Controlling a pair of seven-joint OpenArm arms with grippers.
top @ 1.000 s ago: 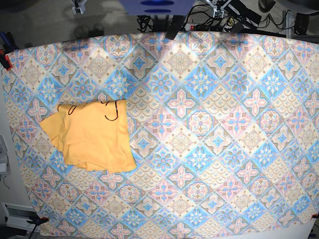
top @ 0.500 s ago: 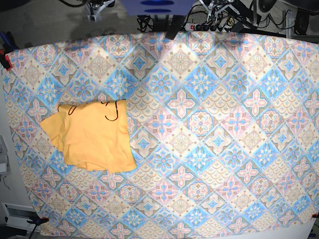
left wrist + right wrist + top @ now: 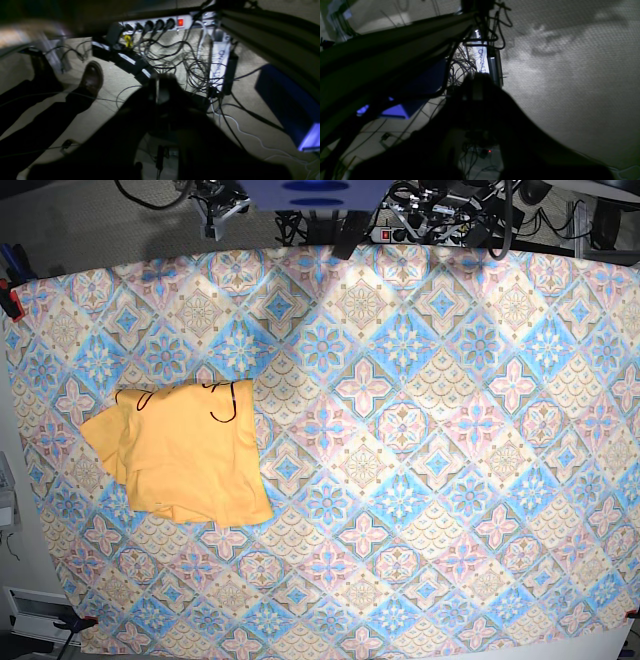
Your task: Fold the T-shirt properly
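A folded yellow T-shirt (image 3: 185, 452) lies on the left part of a patterned tablecloth (image 3: 420, 430). The left gripper (image 3: 160, 90) and right gripper (image 3: 476, 90) are both closed, empty, and above floor cables (image 3: 175, 57).

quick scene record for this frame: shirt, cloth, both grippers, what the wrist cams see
T-shirt: folded into a compact yellow-orange bundle, lying on the table's left side in the base view; dark line marks along its top edge
tablecloth: blue-pink pattern, covers the table
left gripper: shut, nothing held, off the table
right gripper: shut, nothing held, off the table
left wrist view: floor, power strip, tangled cables, someone's brown shoe
right wrist view: dim carpet, cables
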